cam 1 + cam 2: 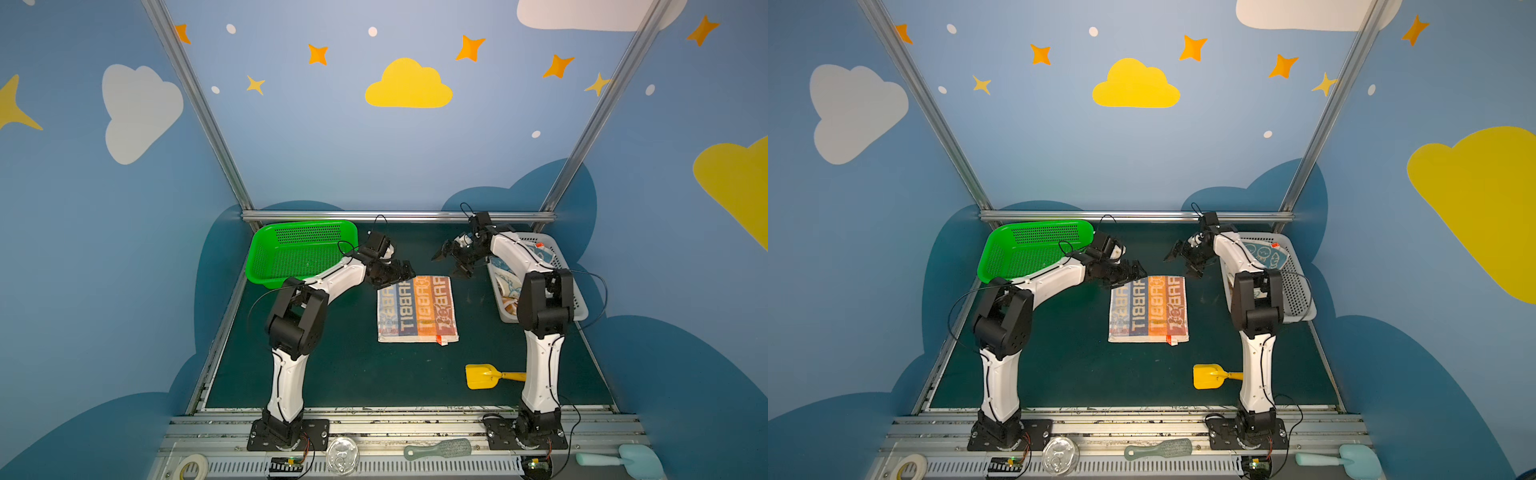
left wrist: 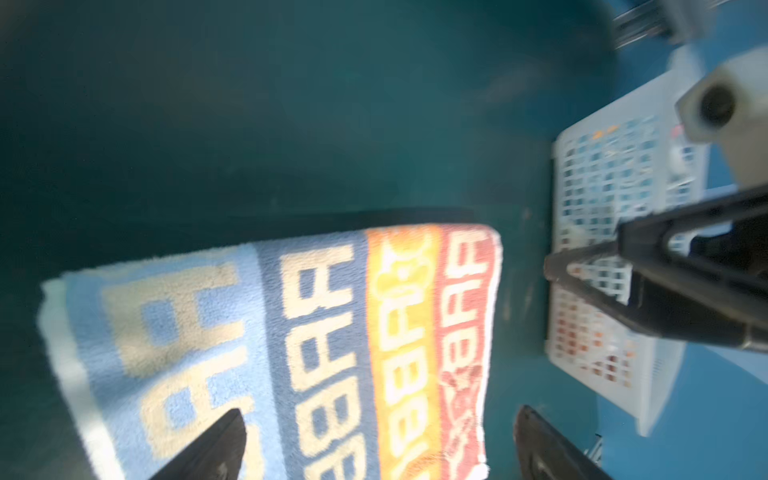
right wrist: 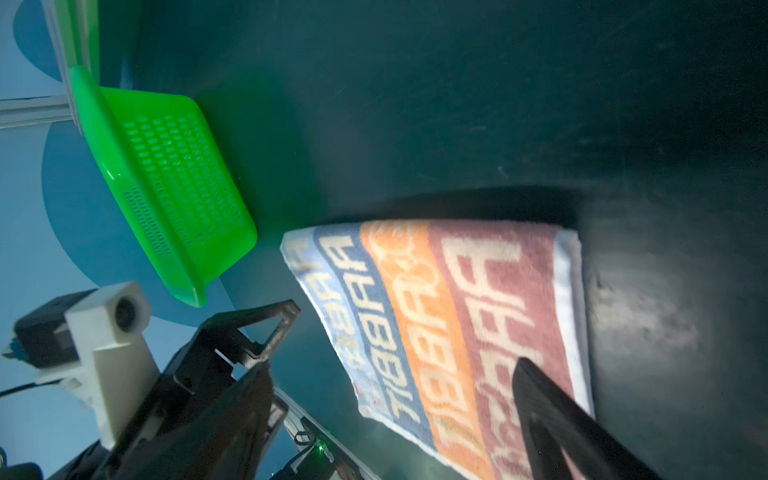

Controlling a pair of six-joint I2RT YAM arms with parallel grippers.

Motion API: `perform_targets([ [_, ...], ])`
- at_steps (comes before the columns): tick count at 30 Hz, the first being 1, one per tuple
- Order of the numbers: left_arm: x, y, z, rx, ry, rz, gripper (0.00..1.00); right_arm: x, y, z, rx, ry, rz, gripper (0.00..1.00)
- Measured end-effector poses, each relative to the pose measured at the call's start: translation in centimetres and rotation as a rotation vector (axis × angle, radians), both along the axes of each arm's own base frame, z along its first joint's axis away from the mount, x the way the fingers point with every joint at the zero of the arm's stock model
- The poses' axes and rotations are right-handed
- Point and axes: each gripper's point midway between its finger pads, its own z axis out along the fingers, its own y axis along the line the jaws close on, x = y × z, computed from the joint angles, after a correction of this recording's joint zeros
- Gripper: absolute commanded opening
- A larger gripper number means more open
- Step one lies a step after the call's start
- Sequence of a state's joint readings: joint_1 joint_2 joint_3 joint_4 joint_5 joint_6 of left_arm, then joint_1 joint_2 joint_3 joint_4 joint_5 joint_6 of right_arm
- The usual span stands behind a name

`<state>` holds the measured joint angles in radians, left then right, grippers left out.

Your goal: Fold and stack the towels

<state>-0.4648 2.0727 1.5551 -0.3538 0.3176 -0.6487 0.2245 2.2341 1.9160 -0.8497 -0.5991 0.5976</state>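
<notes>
A striped towel (image 1: 417, 309) (image 1: 1148, 309) with "RABBIT" lettering in blue, orange and red bands lies flat mid-table, a red tag (image 1: 441, 341) at its near right corner. My left gripper (image 1: 401, 272) (image 2: 380, 415) hovers open over the towel's far left corner, nothing between its fingers. Just off the far right corner and a little above it, my right gripper (image 1: 451, 266) (image 3: 386, 374) is open and empty too. More towels (image 1: 505, 282) (image 1: 1264, 253) lie in the white basket (image 1: 577, 299), partly hidden by the right arm.
An empty green basket (image 1: 299, 253) stands tilted at the far left. A yellow scoop (image 1: 482, 376) lies near the right arm's base. On the front rail are a tape roll (image 1: 191, 465), a clear lid (image 1: 341, 453), a green brush (image 1: 440, 449) and a pale blue spatula (image 1: 623, 459).
</notes>
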Motion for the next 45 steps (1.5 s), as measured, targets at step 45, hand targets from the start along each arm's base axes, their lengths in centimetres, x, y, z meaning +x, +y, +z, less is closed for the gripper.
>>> perform_targets([
  [45, 4.5, 5.5, -4.0, 0.099, -0.058, 0.02, 1.0, 1.3, 0.0, -5.1, -0.033, 0.054, 0.082, 0.9],
])
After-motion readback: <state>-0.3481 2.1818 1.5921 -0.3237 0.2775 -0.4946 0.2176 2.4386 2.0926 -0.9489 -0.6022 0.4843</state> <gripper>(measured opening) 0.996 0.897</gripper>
